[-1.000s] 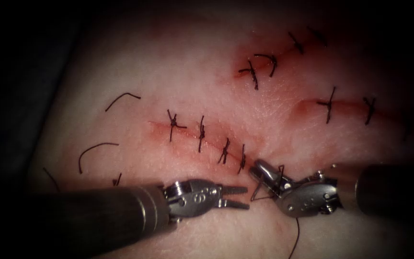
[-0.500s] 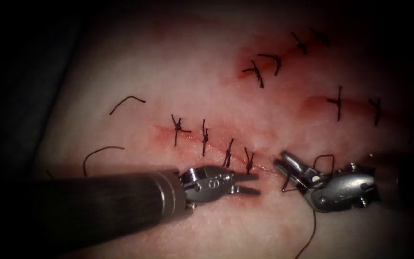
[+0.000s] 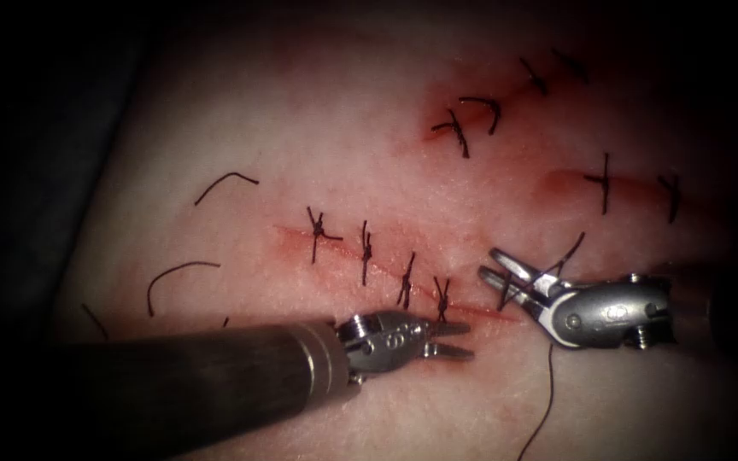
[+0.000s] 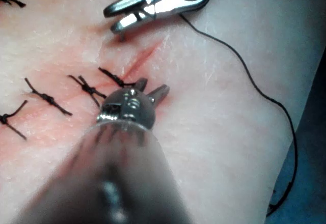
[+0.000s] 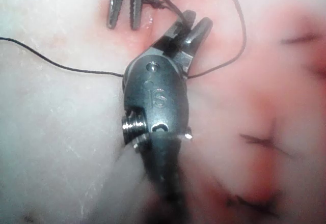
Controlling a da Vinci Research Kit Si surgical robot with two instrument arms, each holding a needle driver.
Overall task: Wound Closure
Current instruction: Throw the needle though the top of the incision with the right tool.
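The cut [image 3: 480,306] runs slantwise across the tissue [image 3: 318,137], with several knotted stitches [image 3: 366,253] over it. The last stitch [image 3: 442,294] lies just above my left tool [image 3: 459,339], whose jaws stand slightly apart and hold nothing. My right tool [image 3: 489,264] sits at the cut's right end with its jaws open. Dark thread [image 5: 239,30] loops round its jaws from a knot beside the left tool's tips. A long strand [image 3: 548,384] trails away from under it. In the left wrist view the left tool [image 4: 152,89] rests beside the cut's red end, below the right tool [image 4: 111,20].
Two other stitched cuts [image 3: 471,119] [image 3: 608,183] lie at the upper right. Loose cut ends of thread [image 3: 224,183] [image 3: 177,277] lie on the tissue to the left. The long strand [image 4: 244,76] runs off toward the tissue's dark edge.
The right tool has lifted and turned its jaws toward the cut's right end, and the thread loop under it has drawn in. The left tool has moved a little right and down.
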